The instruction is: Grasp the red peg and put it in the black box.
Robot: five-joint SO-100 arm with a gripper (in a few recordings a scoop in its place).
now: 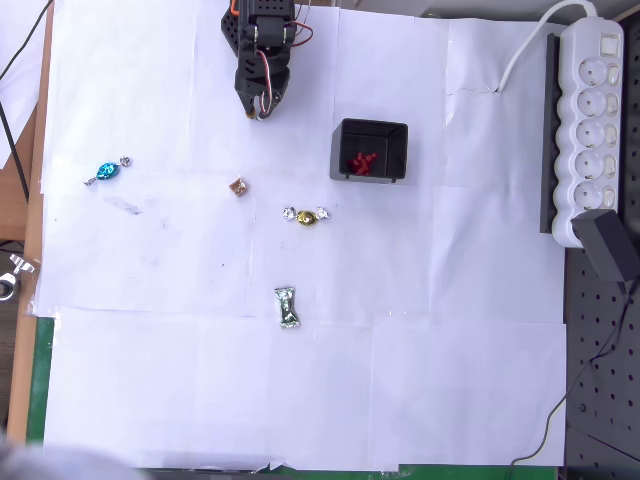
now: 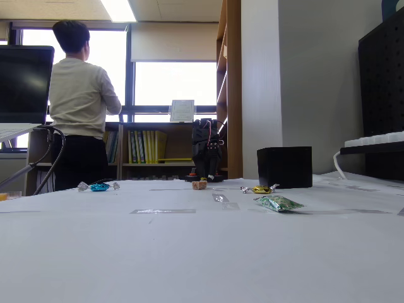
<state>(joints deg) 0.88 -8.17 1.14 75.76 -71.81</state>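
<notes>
The black box [image 1: 398, 135] stands right of the table's upper middle in the overhead view, and a small cluster of red pegs [image 1: 362, 163] lies on its floor. From the fixed view, the black box [image 2: 285, 166] is a dark cube whose inside is hidden. My arm is folded at the back edge. Its gripper [image 1: 261, 108] points toward the table's middle, left of the box and well apart from it, and looks shut with nothing in it. The fixed view has the gripper [image 2: 207, 165] hanging low behind the candies.
Wrapped candies lie on the white paper: blue [image 1: 105, 172], copper-brown [image 1: 238, 186], gold [image 1: 306, 215], green [image 1: 288, 307]. A white power strip [image 1: 590, 110] and a black adapter [image 1: 605, 245] line the right edge. A person [image 2: 79, 101] stands behind the table.
</notes>
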